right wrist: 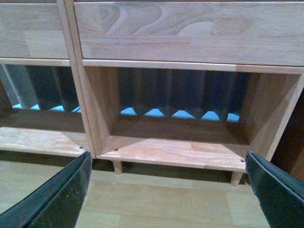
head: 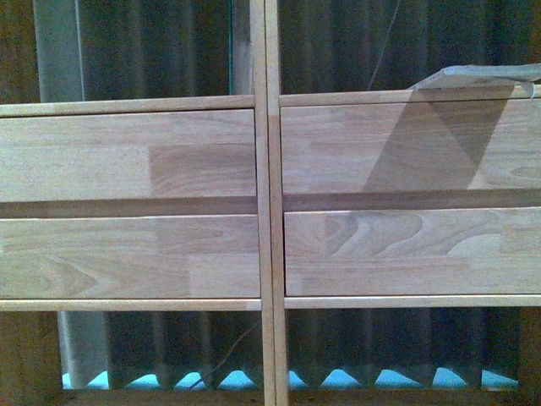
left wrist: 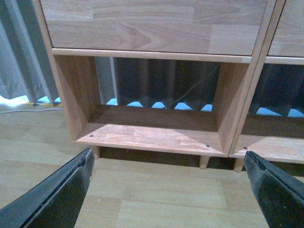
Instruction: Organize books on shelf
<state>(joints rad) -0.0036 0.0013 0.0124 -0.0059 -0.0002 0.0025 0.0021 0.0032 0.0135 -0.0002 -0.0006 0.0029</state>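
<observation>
The light wood shelf [head: 127,156] fills the front view, with four plain drawer fronts around a double central upright. On the board above the right drawers lies a thin pale book [head: 486,78], flat, its edge jutting forward; its cover does not show. The teal book stands upright in the upper left compartment, just left of the central upright, only its thin edge showing. My left gripper [left wrist: 168,156] hangs open over the wood floor before the lower left compartment [left wrist: 152,135], which holds nothing. In front of the lower right compartment [right wrist: 175,149] my right gripper [right wrist: 168,156] is open too, and that compartment is bare as well.
Dark pleated curtains [head: 152,51] hang behind the open-backed shelf, with a blue strip [head: 338,378] along the floor. A pale curtain [left wrist: 19,57] and a white cable [left wrist: 28,109] lie to the shelf's left. Short peg legs [right wrist: 117,166] lift the shelf off the plank floor [left wrist: 161,199].
</observation>
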